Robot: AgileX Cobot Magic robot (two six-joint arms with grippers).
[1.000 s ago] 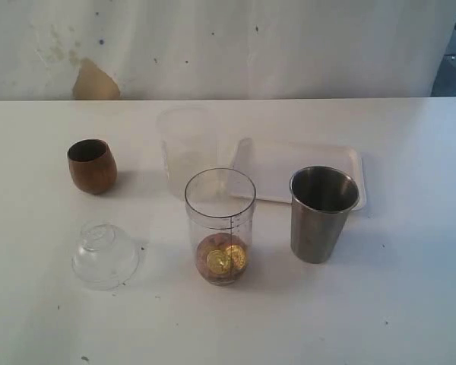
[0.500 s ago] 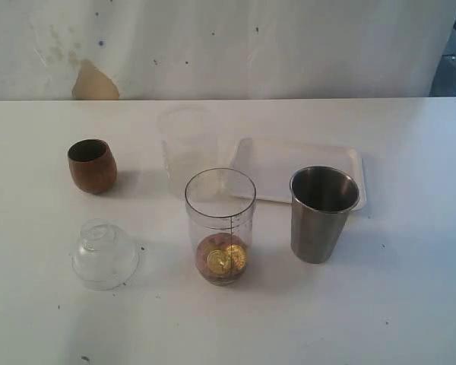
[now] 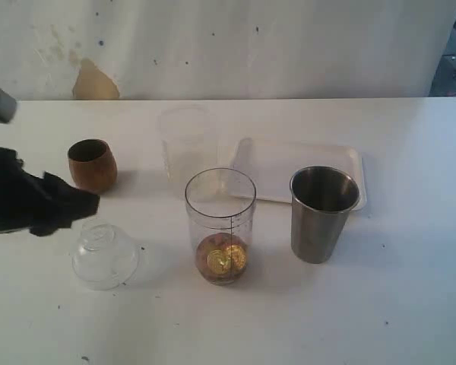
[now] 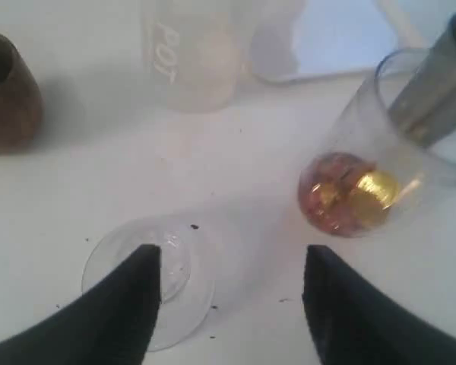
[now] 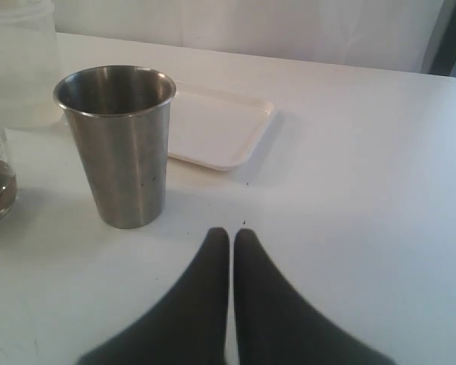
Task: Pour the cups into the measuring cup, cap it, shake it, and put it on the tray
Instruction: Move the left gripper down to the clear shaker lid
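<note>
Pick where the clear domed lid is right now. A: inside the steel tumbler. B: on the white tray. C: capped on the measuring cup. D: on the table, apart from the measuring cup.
D: the domed lid sits on the table, off to the side of the measuring cup, whose mouth is uncovered.

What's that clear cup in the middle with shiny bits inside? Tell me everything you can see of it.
The measuring cup is a clear, plastic-looking tumbler with a black vertical scale on its side. It stands upright and uncapped on the white table, between the domed lid and the steel tumbler, touching neither, with the tray behind. Gold and reddish-brown pieces, perhaps coins, lie at its bottom.
</note>
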